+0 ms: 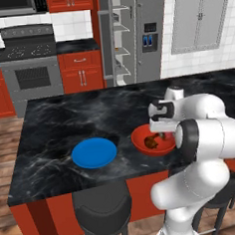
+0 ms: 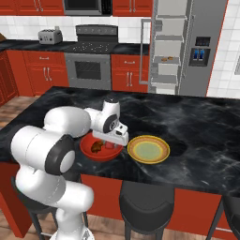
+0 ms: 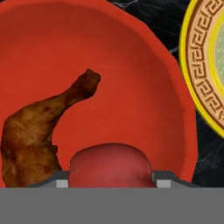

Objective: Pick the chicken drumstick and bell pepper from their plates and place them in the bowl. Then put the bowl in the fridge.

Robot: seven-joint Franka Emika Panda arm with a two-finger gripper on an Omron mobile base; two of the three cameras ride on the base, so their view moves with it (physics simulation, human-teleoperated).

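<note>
Bell pepper (image 3: 110,165): dull red, rounded, low in hand view, lower part cut off | gripper (image 3: 110,183): fingertips at pepper's sides, grip or release unclear | chicken drumstick (image 3: 39,135): brown, in red-orange bowl (image 3: 144,87) | bowl near counter's (image 1: 55,124) front edge, between blue plate (image 1: 94,153) and yellow plate (image 2: 148,149)
</note>
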